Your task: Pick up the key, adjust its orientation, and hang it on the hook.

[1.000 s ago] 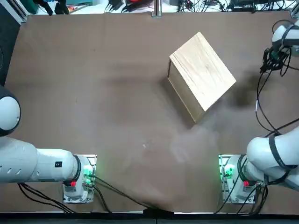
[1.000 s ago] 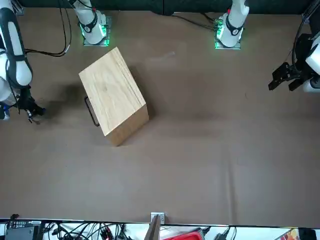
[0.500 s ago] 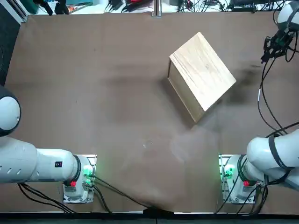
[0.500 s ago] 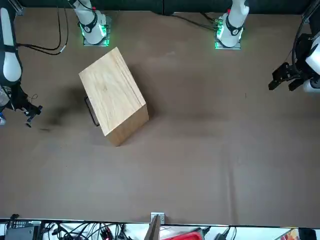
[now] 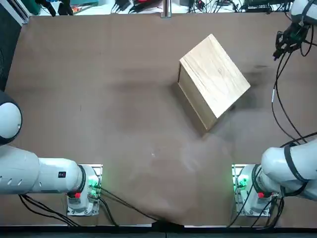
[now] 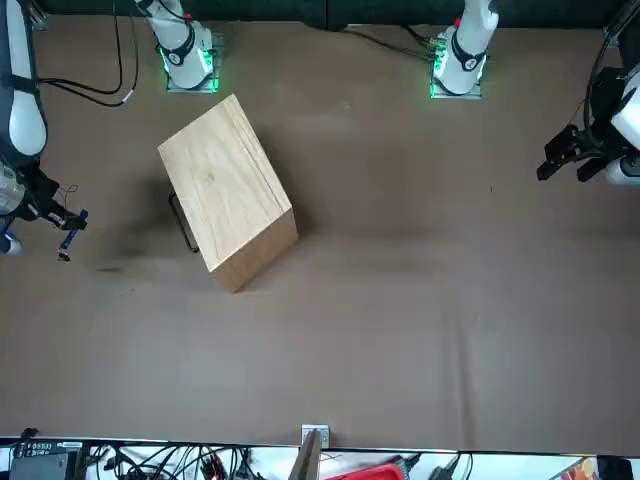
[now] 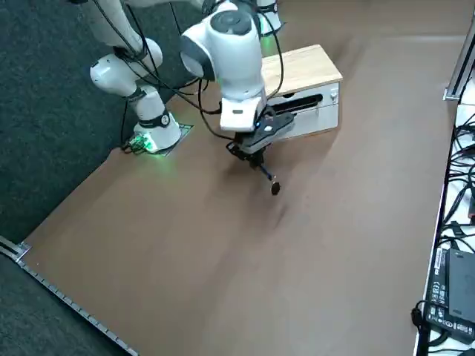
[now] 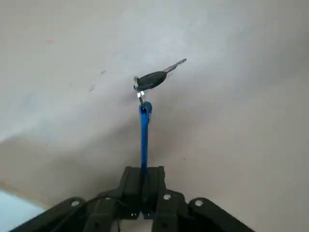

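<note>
My right gripper (image 8: pixel 143 178) is shut on a blue strap (image 8: pixel 144 130), and the small dark key (image 8: pixel 155 78) dangles from the strap's end, clear of the table. In the right side view the gripper (image 7: pixel 249 148) hovers above the tabletop beside the wooden box (image 7: pixel 300 70), and the key (image 7: pixel 274 188) hangs below it. Seen from overhead, the gripper (image 5: pixel 282 43) is to the right of the box (image 5: pixel 214 79), near the table's far right corner. A dark bar (image 6: pixel 183 222) is mounted on the box's side face. I cannot make out a hook apart from it.
Black cables (image 5: pixel 277 109) trail from the right arm over the table's right side. The brown table (image 5: pixel 99 99) ends at a far edge lined with cables and electronics (image 5: pixel 148 5). The arm bases (image 5: pixel 247 186) stand at the near edge.
My right gripper has moved toward the table's far edge with the key hanging from its strap. The box has not moved.
</note>
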{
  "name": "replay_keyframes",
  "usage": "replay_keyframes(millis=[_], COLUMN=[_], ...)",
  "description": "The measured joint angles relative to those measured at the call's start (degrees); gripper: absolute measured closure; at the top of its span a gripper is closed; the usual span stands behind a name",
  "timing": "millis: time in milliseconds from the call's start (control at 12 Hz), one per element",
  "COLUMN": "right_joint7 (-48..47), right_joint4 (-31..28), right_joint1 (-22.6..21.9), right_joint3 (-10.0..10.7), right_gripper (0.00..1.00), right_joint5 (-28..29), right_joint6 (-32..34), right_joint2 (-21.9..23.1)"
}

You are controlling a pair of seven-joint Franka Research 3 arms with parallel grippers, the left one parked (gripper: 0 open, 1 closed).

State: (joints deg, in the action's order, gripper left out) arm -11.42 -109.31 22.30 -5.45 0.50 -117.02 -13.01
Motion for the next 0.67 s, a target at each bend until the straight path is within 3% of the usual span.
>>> replay_keyframes(millis=[667], right_joint7=[23.74], right_joint4=[4.43], right_joint1=[-5.85], right_joint3=[-0.08], right_gripper=[0.97], right_joint5=[-0.03], right_joint6=[2.17], right_joint2=[-1.06])
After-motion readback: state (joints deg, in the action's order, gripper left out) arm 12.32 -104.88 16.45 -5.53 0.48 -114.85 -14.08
